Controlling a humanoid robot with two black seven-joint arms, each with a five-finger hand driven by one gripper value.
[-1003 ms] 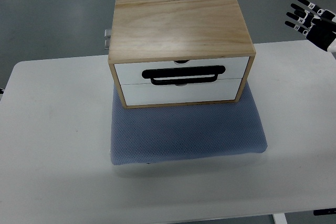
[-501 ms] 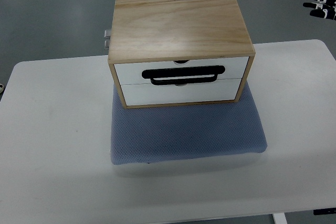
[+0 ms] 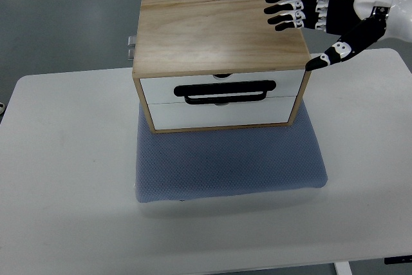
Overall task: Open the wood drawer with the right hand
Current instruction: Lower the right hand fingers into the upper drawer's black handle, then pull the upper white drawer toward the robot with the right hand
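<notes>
— Top view: what is the work surface like?

— A white table [image 3: 71, 178] with rounded corners, bare apart from a blue-grey padded mat [image 3: 228, 165] near its middle. Beyond the table's far edge there is grey floor [image 3: 64, 17].

— And the wood drawer box?

— The wood drawer box [image 3: 219, 30] stands on the mat's far part, its two white drawer fronts facing the camera. Both fronts sit flush. A black handle [image 3: 225, 91] lies across the line where the upper and lower drawers meet.

— Where is the right hand?

— The right hand [image 3: 331, 17] reaches in from the picture's right edge, over the box's far right corner. Its fingers [image 3: 290, 9] are stretched out and spread, holding nothing, and the thumb points down toward the box's right side.
</notes>
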